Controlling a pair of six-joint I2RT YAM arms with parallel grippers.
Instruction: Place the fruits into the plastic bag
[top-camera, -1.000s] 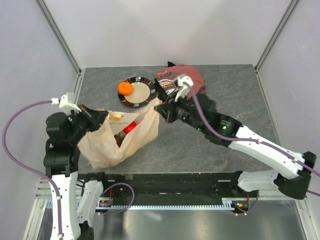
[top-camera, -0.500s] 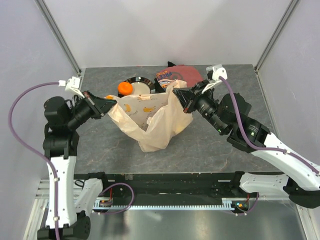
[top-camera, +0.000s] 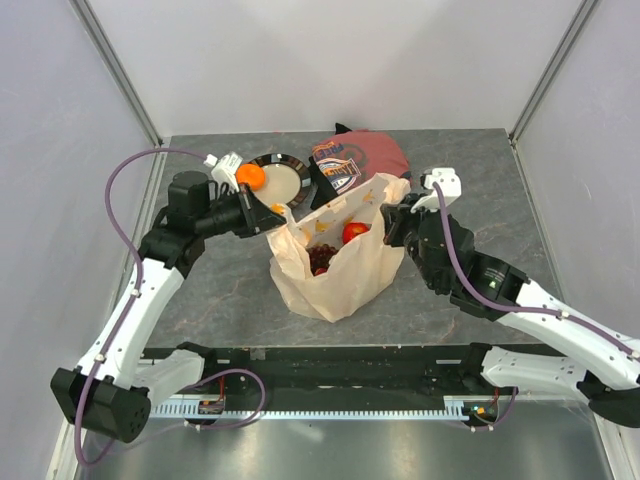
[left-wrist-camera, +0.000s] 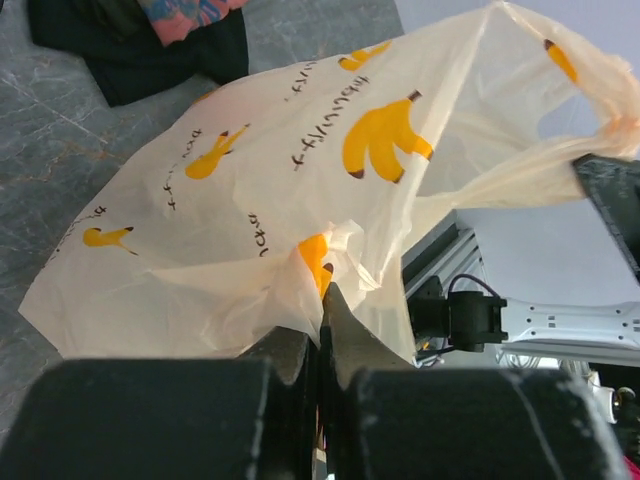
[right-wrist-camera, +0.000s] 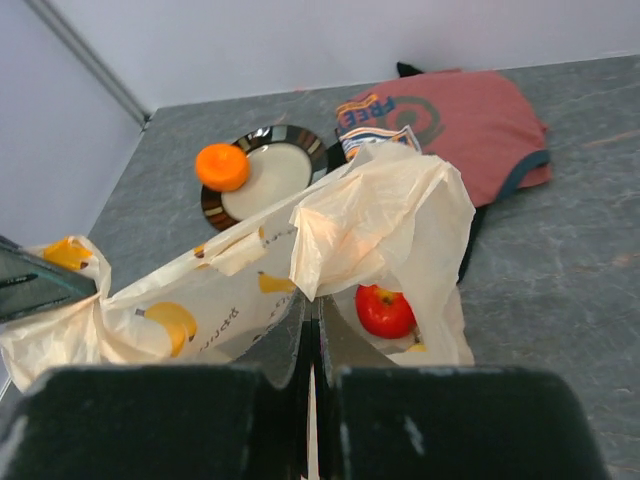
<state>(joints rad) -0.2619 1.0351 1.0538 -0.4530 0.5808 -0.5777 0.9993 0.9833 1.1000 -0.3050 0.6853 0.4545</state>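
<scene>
The cream plastic bag (top-camera: 335, 265) with banana prints stands open at the table's middle. My left gripper (top-camera: 272, 213) is shut on its left handle loop; the same gripper (left-wrist-camera: 322, 292) pinches thin plastic (left-wrist-camera: 300, 170) in the left wrist view. My right gripper (top-camera: 388, 216) is shut on the right edge; it (right-wrist-camera: 312, 300) pinches the bag (right-wrist-camera: 380, 215) in the right wrist view. Inside lie a red apple (top-camera: 354, 232) (right-wrist-camera: 385, 310) and dark grapes (top-camera: 320, 258). An orange (top-camera: 250, 176) (right-wrist-camera: 222, 166) sits on the dark plate (top-camera: 290, 163).
A red-and-black printed folded cloth (top-camera: 365, 155) lies behind the bag, also in the right wrist view (right-wrist-camera: 470, 120). The plate (right-wrist-camera: 300, 140) is at the back left of the bag. Frame posts and walls bound the table.
The left gripper moved inward and lower and the right gripper outward with the bag handles. The bag, stretched wide half a second ago, now stands narrower with its mouth open upward, showing the apple and grapes.
</scene>
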